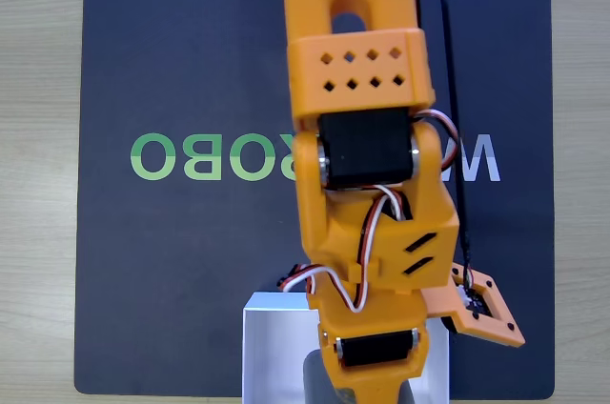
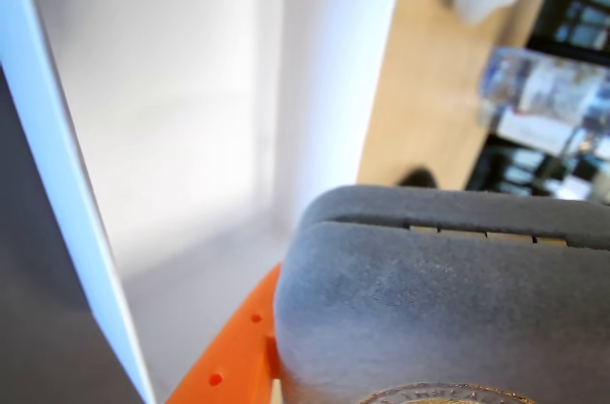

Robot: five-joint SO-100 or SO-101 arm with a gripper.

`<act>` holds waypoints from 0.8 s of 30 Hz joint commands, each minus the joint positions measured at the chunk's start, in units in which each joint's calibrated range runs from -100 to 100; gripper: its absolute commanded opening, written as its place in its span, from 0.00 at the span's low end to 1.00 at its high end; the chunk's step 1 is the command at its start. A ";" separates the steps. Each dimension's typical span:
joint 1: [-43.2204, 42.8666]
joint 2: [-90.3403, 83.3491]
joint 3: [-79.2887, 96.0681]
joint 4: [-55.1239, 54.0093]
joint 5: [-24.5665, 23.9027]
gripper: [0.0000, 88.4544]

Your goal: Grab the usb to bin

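Note:
The usb (image 2: 448,318), a dark grey rounded block with a gold emblem rim at its lower edge, looms close in the wrist view and rests against an orange finger (image 2: 238,347). It hangs over the white floor of the bin (image 2: 191,137), whose thin wall runs down the left. In the fixed view the orange arm reaches down to the bottom edge, where my gripper (image 1: 370,393) sits over the bin (image 1: 276,347), shut on the usb (image 1: 319,380), which shows as a dark patch beside it.
The bin stands on a dark mat (image 1: 172,261) with green and white lettering, on a light wooden table (image 1: 38,185). Black cables (image 1: 448,70) trail along the arm. Beyond the bin the wrist view shows a wooden surface (image 2: 429,90) and blurred clutter.

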 commanded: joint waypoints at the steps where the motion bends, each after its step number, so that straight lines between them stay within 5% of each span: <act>1: 1.01 -3.88 0.52 1.73 0.24 0.02; 16: 1.26 -7.52 5.57 4.78 0.24 0.03; 24: 1.35 -7.44 5.57 5.39 0.24 0.24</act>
